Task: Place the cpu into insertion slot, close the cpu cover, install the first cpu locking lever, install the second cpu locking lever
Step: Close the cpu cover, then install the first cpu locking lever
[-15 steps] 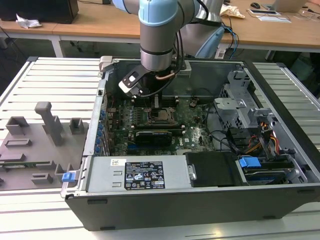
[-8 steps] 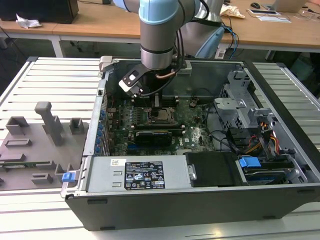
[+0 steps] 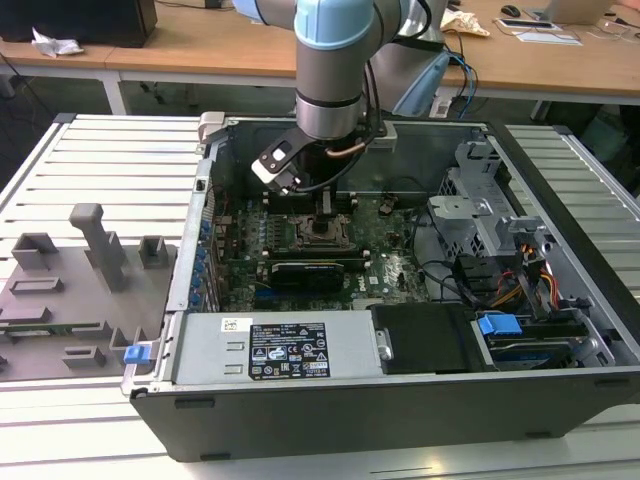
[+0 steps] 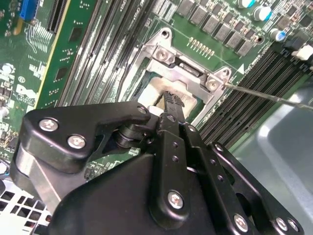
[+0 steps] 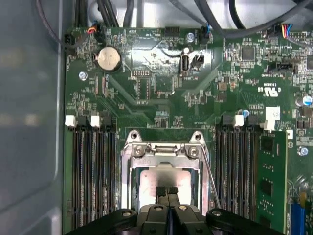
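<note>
Gripper (image 5: 167, 192): fingers pressed together, nothing pinched between them.
Cpu (image 5: 164, 175): seated flat in the motherboard (image 5: 161, 88) socket, directly under the fingertips.
Cpu cover (image 5: 134, 176): lowered around it.
Locking lever (image 4: 266, 94): thin rod angling outward.

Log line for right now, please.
claw shut, tips at cpu top | cpu lying in socket | locking lever unlatched, sticking out
</note>
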